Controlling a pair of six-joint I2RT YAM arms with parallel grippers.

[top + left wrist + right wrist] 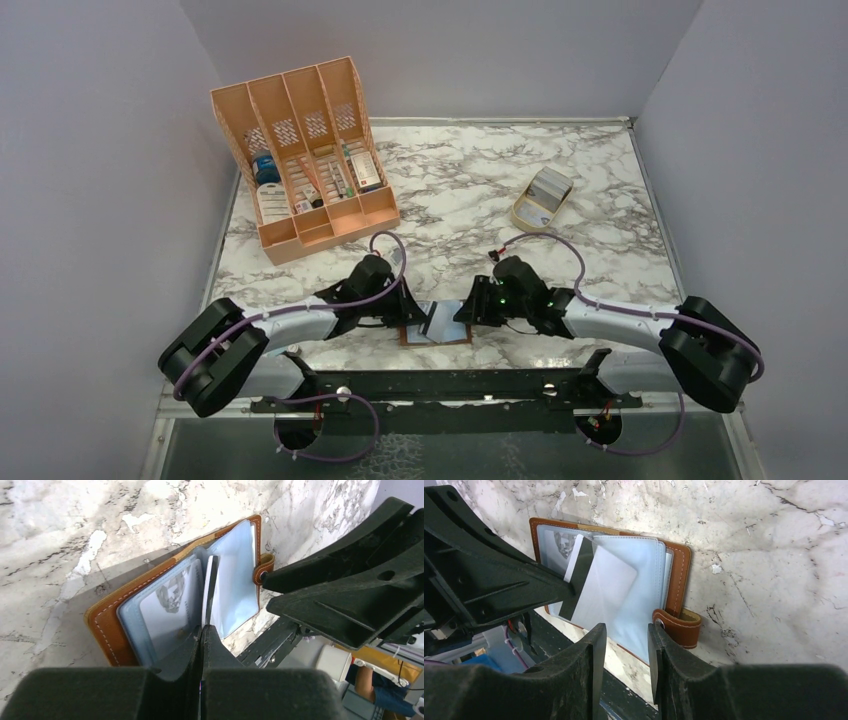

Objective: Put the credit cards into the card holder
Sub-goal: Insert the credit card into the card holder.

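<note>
The brown leather card holder (440, 325) lies open on the marble near the table's front edge, between both grippers. My left gripper (201, 627) is shut on a credit card (210, 590), held edge-on with its far end among the clear bluish sleeves. In the right wrist view this card (579, 575) shows a dark stripe. Another pale card (167, 605) sits in the left sleeve, and one shows in a lifted sleeve (604, 590). My right gripper (626, 630) is open and empty, just in front of the holder's snap tab (676, 625).
The big orange slotted organiser (305, 150) with small boxes and bottles stands at the back left. A small tan stand (542, 197) with pale contents lies at the back right. The black rail (440, 385) runs along the table's near edge just in front of the holder.
</note>
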